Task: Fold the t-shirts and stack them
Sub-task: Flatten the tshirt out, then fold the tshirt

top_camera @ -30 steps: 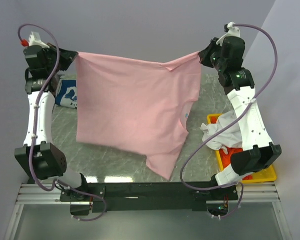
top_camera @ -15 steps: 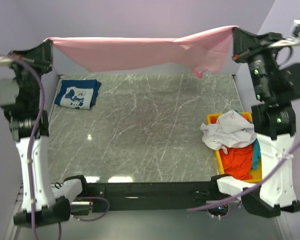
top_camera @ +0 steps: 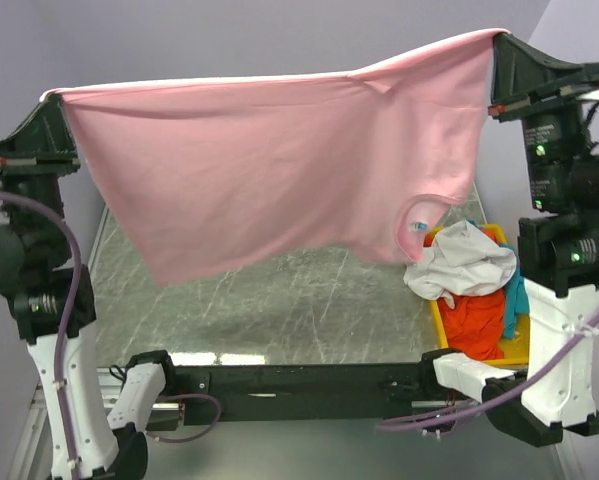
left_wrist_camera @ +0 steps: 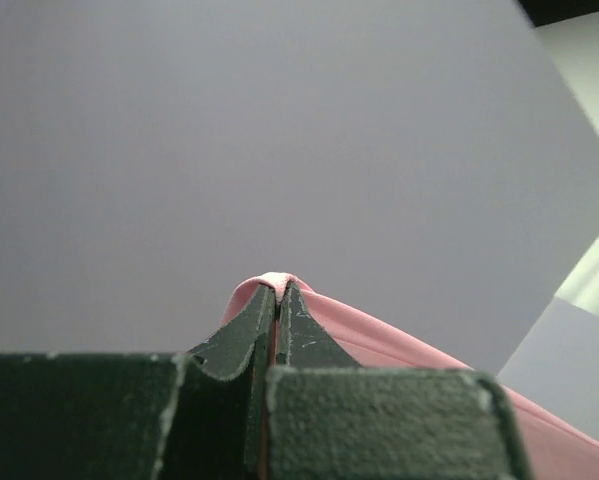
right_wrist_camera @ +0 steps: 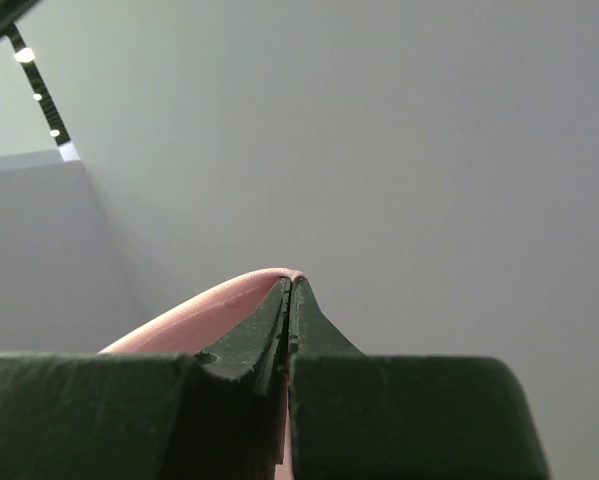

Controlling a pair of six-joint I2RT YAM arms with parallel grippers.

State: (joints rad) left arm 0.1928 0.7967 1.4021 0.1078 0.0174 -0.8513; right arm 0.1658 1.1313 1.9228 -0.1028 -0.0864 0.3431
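The large light-pink t-shirt (top_camera: pixel 269 170) hangs spread in the air high above the table, stretched between both grippers. My left gripper (top_camera: pixel 51 98) is shut on its left top corner; the cloth (left_wrist_camera: pixel 379 335) wraps over the tips (left_wrist_camera: pixel 277 285). My right gripper (top_camera: pixel 499 38) is shut on its right top corner; pink cloth (right_wrist_camera: pixel 189 315) shows at the tips (right_wrist_camera: pixel 291 280). The neck opening (top_camera: pixel 419 225) hangs at the lower right. White (top_camera: pixel 459 262), orange-red (top_camera: pixel 474 318) and teal (top_camera: pixel 511 300) tees lie piled at the right. The navy tee is hidden behind the pink one.
A shallow yellow tray (top_camera: pixel 434 310) holds the pile at the right edge of the grey marbled table (top_camera: pixel 279 310). The purple back wall (top_camera: pixel 229 40) stands behind. The arm bases and a black rail (top_camera: pixel 299 380) run along the near edge.
Both grippers have risen higher and toward the camera with the pink t-shirt. The shirt, a second ago hanging low, then swung far back, now hangs forward and hides the navy tee.
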